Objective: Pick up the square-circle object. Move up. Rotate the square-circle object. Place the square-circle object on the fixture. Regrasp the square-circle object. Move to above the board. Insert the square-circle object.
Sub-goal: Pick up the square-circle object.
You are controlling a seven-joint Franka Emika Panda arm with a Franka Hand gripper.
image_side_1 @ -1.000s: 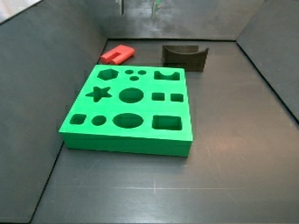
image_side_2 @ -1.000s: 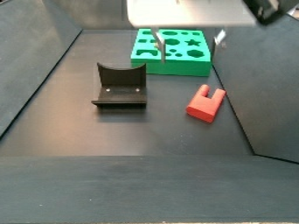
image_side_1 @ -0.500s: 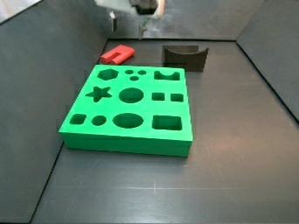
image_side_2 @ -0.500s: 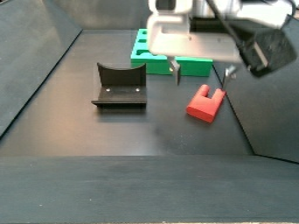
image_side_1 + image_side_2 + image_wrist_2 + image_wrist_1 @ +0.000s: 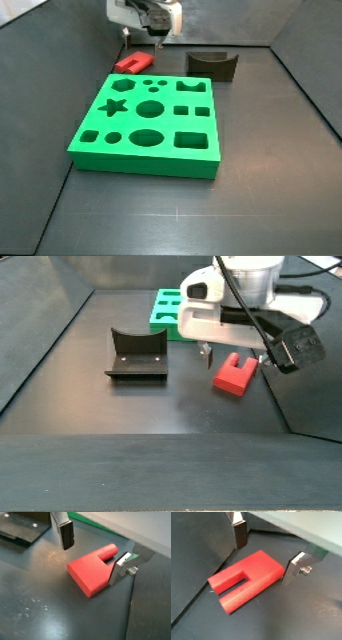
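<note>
Now your end effector [image 5: 93, 553] has dropped from high above to straddle the square-circle object [image 5: 93, 571] — fingers [image 5: 240, 534] spread, not gripping. Block lies on the floor, at the board's [image 5: 147, 124] eleven o'clock — you're ready to grasp.

Dark floor [image 5: 267, 180]: green board [image 5: 147, 125], fixture [image 5: 211, 64], red square-circle object [image 5: 132, 62]; gripper [image 5: 231, 353] above.
</note>
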